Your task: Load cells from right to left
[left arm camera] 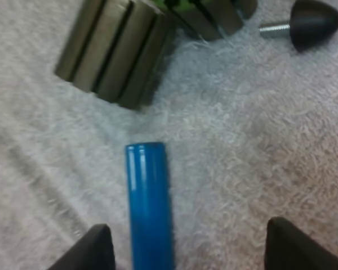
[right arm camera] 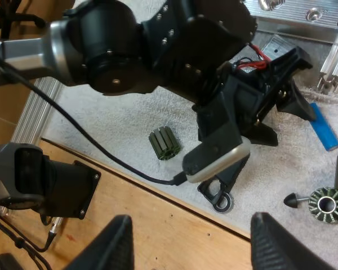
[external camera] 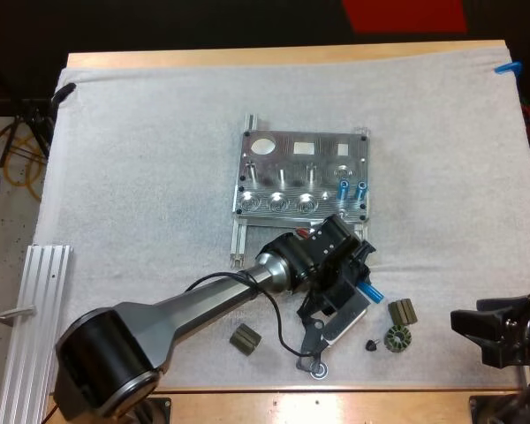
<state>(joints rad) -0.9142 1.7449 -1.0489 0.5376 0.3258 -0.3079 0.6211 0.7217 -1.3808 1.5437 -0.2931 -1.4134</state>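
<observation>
Blue cylinder (left arm camera: 149,208) lies flat on the white mat (external camera: 141,159), just off the near right corner of the metal fixture (external camera: 302,177). Left gripper (left arm camera: 188,239) is over it, fingers (left arm camera: 93,250) apart, one on each side, neither touching. Just beyond the cylinder's end: ribbed dark block (left arm camera: 115,53), cone-tipped screw (left arm camera: 310,21), toothed ring (external camera: 397,338). Two loaded cylinders (external camera: 342,188) sit at the fixture's right end. Second ribbed block (external camera: 245,338) lies near the mat's near edge, under the left arm. Right gripper (right arm camera: 186,239) hangs over the mat's near right area, fingers apart, gripping nothing, well apart from the parts. The mat runs wide to the fixture's left.
</observation>
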